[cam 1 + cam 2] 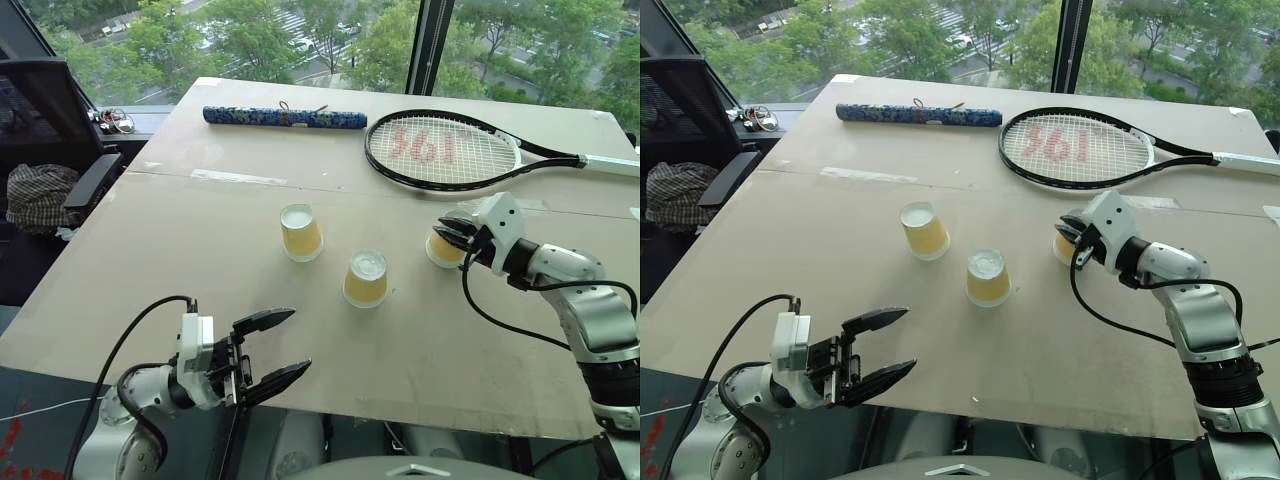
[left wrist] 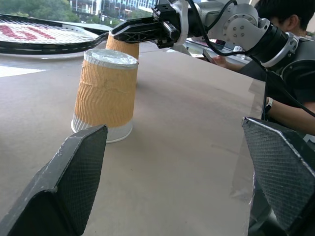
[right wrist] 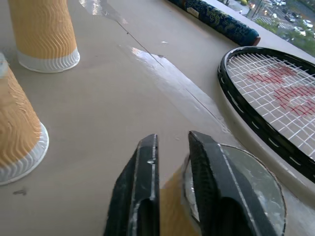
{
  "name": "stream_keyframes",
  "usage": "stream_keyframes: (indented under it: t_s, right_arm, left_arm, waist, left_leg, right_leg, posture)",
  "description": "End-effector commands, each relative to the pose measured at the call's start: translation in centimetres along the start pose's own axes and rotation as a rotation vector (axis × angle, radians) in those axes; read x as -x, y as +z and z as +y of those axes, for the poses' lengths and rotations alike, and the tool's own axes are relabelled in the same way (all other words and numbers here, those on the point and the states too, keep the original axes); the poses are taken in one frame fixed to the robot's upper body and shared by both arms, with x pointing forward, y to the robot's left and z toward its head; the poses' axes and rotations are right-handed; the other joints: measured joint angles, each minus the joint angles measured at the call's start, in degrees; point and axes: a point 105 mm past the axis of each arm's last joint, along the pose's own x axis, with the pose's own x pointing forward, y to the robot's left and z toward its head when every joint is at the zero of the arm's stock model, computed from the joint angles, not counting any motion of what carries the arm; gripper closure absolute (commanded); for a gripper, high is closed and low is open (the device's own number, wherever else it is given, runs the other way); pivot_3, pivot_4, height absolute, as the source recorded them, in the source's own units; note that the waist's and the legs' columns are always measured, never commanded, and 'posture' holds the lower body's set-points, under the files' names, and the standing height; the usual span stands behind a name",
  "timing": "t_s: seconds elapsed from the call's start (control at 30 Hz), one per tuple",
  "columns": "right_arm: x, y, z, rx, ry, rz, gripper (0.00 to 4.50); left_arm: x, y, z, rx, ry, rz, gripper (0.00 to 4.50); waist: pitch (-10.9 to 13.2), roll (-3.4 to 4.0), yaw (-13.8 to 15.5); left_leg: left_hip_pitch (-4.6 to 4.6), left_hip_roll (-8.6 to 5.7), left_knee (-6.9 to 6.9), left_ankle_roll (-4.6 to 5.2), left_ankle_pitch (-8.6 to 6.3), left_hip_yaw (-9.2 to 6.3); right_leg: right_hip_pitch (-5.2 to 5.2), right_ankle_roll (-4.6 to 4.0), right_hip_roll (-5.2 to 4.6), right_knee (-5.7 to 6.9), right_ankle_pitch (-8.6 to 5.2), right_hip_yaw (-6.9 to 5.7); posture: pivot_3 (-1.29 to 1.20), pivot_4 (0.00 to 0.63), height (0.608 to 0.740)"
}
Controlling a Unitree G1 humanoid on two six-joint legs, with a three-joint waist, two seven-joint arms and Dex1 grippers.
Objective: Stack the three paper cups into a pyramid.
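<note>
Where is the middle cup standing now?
In the left eye view the middle cup stands upside down at the table's centre, between the left cup and the cup at the right tool.

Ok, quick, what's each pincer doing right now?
Left pincer: open, holding nothing.
Right pincer: fingers nearly together at the top edge of the rightmost yellow-tan paper cup; a firm grip cannot be told.

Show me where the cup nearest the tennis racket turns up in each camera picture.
Left eye view: racket-side cup right of centre, at the right gripper.
Right eye view: right of centre.
Left wrist view: behind the middle cup, partly hidden.
Right wrist view: under that gripper.
Shared landmark: tennis racket.
</note>
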Motion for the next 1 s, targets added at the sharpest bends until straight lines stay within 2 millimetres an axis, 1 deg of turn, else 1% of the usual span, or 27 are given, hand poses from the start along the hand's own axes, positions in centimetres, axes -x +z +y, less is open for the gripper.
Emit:
stream_keyframes:
  t_s: [0.03, 0.13, 0.17, 0.23, 0.33, 0.37, 0.4, 0.47, 0.53, 0.6, 0.67, 0.7, 0.8, 0.9, 1.0]
  right_arm:
    - [0.0, 0.3, 1.0, 0.002, 0.064, -0.009, 2.09]
    - [-0.3, -0.2, 0.5, 0.011, 0.028, 0.007, 0.66]
    - [-0.4, -0.4, 0.1, 0.020, 0.000, 0.014, 0.07]
    - [-0.5, -0.8, -0.3, 0.028, -0.023, 0.030, 0.07]
    - [-0.3, -1.0, -0.2, 0.030, -0.008, 0.036, 0.07]
    - [-0.2, -1.0, -0.2, 0.029, -0.005, 0.035, 0.49]
    - [-0.2, -1.0, -0.3, 0.033, -0.011, 0.036, 0.60]
    - [0.0, -1.0, -0.4, 0.034, -0.018, 0.037, 1.21]
    - [0.1, -0.9, -0.5, 0.031, -0.020, 0.032, 2.24]
    - [0.3, -0.8, -0.5, 0.021, -0.023, 0.031, 2.91]
    - [0.5, -0.9, -0.5, 0.021, -0.024, 0.035, 3.79]
    - [0.5, -1.0, -0.5, 0.022, -0.024, 0.037, 4.40]
    - [0.7, -1.0, -0.6, 0.024, -0.025, 0.038, 4.46]
    - [0.8, -0.4, -0.7, 0.031, -0.037, 0.012, 4.46]
    - [0.9, 0.8, -0.5, 0.072, -0.036, -0.038, 4.46]
  left_arm:
    - [-0.5, 0.6, -0.4, -0.034, -0.020, -0.010, 0.00]
    - [-0.7, 0.5, -0.4, -0.033, -0.019, -0.010, 0.00]
    - [-0.8, 0.5, -0.5, -0.033, -0.019, -0.011, 0.00]
    - [-0.9, 0.4, -0.6, -0.032, -0.019, -0.012, 0.00]
    - [-0.9, 0.4, -0.5, -0.034, -0.013, -0.016, 0.00]
    - [-1.0, 0.5, -0.5, -0.035, -0.011, -0.022, 0.00]
    - [-1.0, 0.5, -0.5, -0.036, -0.009, -0.028, 0.00]
    - [-1.1, 0.6, -0.6, -0.038, -0.009, -0.035, 0.00]
    - [-1.1, 0.7, -0.7, -0.040, -0.008, -0.036, 0.00]
    - [-1.1, 0.8, -0.7, -0.044, -0.004, -0.043, 0.00]
    - [-1.2, 0.9, -0.7, -0.045, -0.003, -0.046, 0.00]
    - [-1.2, 0.9, -0.7, -0.046, -0.002, -0.047, 0.00]
    - [-1.2, 1.0, -0.6, -0.048, -0.002, -0.047, 0.00]
    - [-1.1, 1.1, -0.5, -0.048, 0.000, -0.048, 0.00]
    - [-1.2, 1.1, -0.5, -0.049, 0.000, -0.049, 0.00]
  waist:
    - [0.00, 0.00, 0.01]
    - [0.00, 0.00, 0.02]
    - [0.00, 0.00, 0.01]
    - [0.00, 0.00, 0.01]
    - [-0.01, -0.01, 0.03]
    - [-0.01, -0.01, 0.05]
    - [-0.01, -0.01, 0.06]
    - [-0.01, -0.01, 0.05]
    - [-0.01, -0.01, 0.05]
    - [-0.01, -0.01, 0.05]
    - [-0.01, -0.01, 0.05]
    - [-0.01, -0.01, 0.05]
    - [-0.01, -0.01, 0.05]
    - [-0.01, -0.01, 0.05]
    - [0.00, 0.00, 0.07]
  left_leg:
    - [0.00, 0.01, 0.00, 0.00, 0.00, 0.00]
    - [0.00, 0.00, 0.00, 0.00, 0.00, 0.00]
    - [0.00, 0.00, 0.00, 0.00, 0.00, 0.00]
    - [0.00, 0.00, 0.00, 0.00, 0.00, 0.01]
    - [0.00, 0.00, 0.00, 0.00, 0.00, 0.00]
    - [0.00, 0.00, 0.00, 0.00, 0.00, 0.01]
    - [0.00, 0.00, 0.00, 0.00, 0.00, 0.00]
    - [0.00, 0.00, 0.00, 0.00, 0.00, 0.01]
    - [0.00, 0.00, 0.00, 0.00, 0.00, 0.01]
    - [0.00, 0.00, 0.00, 0.00, 0.00, 0.00]
    - [0.00, 0.00, 0.00, 0.00, 0.00, 0.00]
    - [0.00, 0.00, 0.00, 0.00, 0.00, 0.00]
    - [0.00, 0.00, 0.00, 0.00, 0.00, 0.00]
    - [0.00, 0.00, 0.00, 0.00, 0.00, 0.00]
    - [0.00, 0.00, 0.00, 0.00, 0.00, 0.00]
  right_leg:
    - [0.00, 0.00, 0.00, 0.00, 0.00, 0.00]
    - [0.00, 0.00, -0.01, 0.00, 0.00, 0.00]
    - [0.00, 0.00, -0.01, 0.00, 0.00, 0.00]
    - [0.00, 0.00, -0.01, 0.00, 0.00, 0.00]
    - [0.00, 0.00, -0.01, 0.00, 0.00, -0.01]
    - [0.00, 0.00, -0.01, 0.00, 0.00, -0.01]
    - [0.01, -0.01, -0.01, 0.00, 0.00, -0.01]
    - [0.01, -0.01, -0.02, 0.00, 0.00, 0.00]
    - [0.01, 0.00, -0.02, 0.00, 0.00, 0.00]
    - [0.00, -0.01, -0.02, 0.00, 0.00, 0.00]
    - [0.00, -0.01, -0.03, 0.00, 0.00, 0.00]
    - [0.01, -0.01, -0.03, -0.01, 0.00, 0.00]
    - [0.00, -0.01, -0.02, -0.01, 0.00, 0.00]
    - [0.00, -0.01, -0.02, -0.01, 0.00, 0.01]
    - [0.00, -0.01, -0.02, -0.01, -0.01, 0.00]
  posture:
    - [0.00, 0.150, 0.740]
    - [0.00, 0.150, 0.740]
    - [0.00, 0.150, 0.740]
    - [0.00, 0.150, 0.740]
    - [0.00, 0.150, 0.740]
    - [0.00, 0.150, 0.740]
    - [0.00, 0.150, 0.740]
    - [0.00, 0.150, 0.740]
    - [0.00, 0.150, 0.740]
    - [0.00, 0.150, 0.740]
    - [0.00, 0.150, 0.740]
    - [0.00, 0.150, 0.740]
    - [0.00, 0.150, 0.740]
    - [0.00, 0.150, 0.740]
    - [0.00, 0.150, 0.740]
